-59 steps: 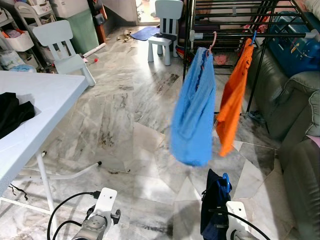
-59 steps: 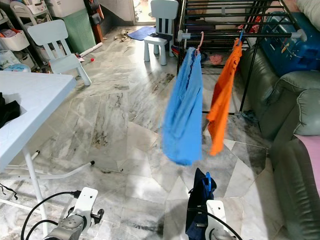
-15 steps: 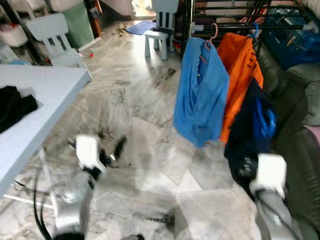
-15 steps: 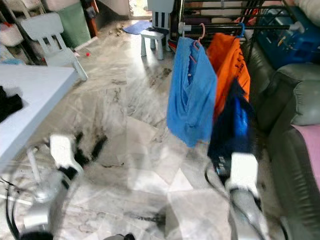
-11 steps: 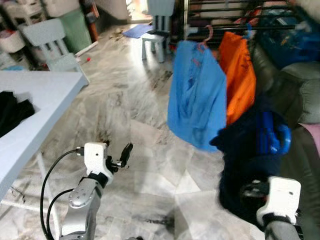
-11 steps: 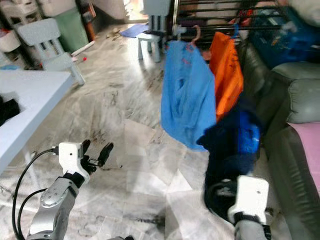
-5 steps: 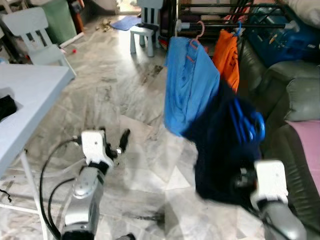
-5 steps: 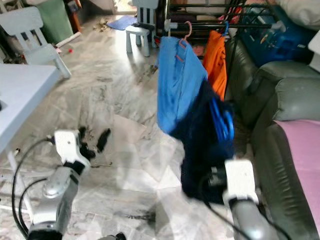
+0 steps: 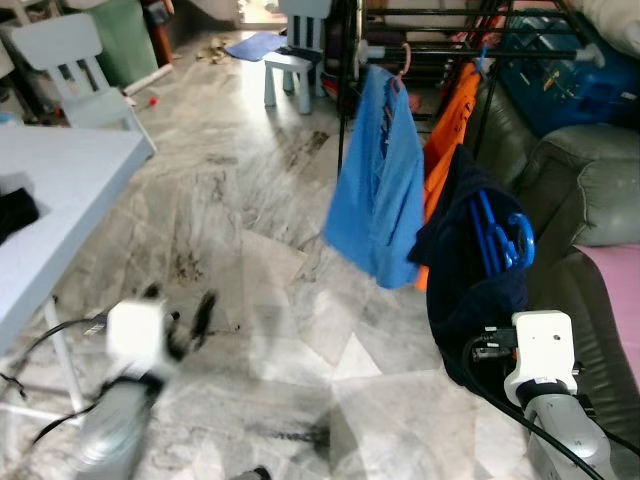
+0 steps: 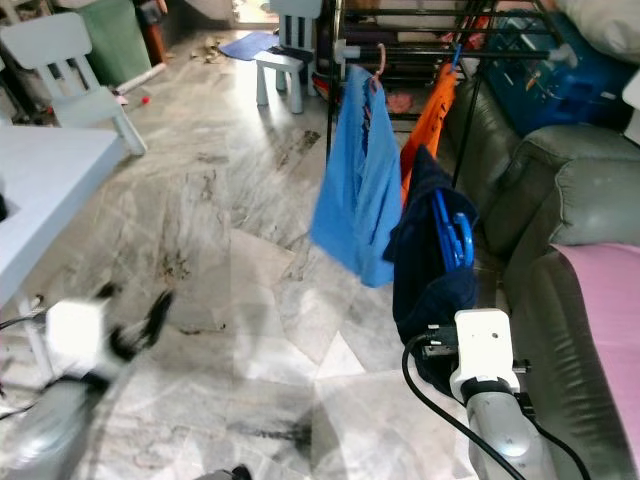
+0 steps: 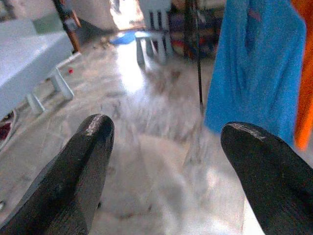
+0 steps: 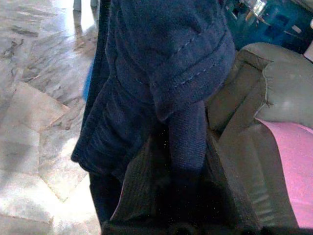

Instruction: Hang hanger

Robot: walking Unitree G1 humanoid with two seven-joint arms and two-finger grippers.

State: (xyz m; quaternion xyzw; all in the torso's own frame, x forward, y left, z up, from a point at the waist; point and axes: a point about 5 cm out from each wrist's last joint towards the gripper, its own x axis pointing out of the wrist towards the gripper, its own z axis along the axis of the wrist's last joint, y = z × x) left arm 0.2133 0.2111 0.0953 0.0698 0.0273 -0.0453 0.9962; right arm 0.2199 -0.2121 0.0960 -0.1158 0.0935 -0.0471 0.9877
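Up front in left eye view: right gripper [image 9: 487,345] raised, clenched on blue hanger [image 9: 503,236] draped with navy garment [image 9: 460,270], just beside orange shirt [image 9: 447,140] and blue shirt [image 9: 380,190] on drying rack [image 9: 430,50]. Left gripper [image 9: 190,320] blurred, raised high over floor [image 9: 250,200]. Left wrist view: fingers [image 11: 73,166] spread wide, holding nothing. Right wrist view: navy fabric up close, probably pinched between fingers.

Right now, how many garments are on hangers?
3: a blue shirt and an orange shirt hang on the drying rack; a navy garment is in the right tool. Others may be hidden.
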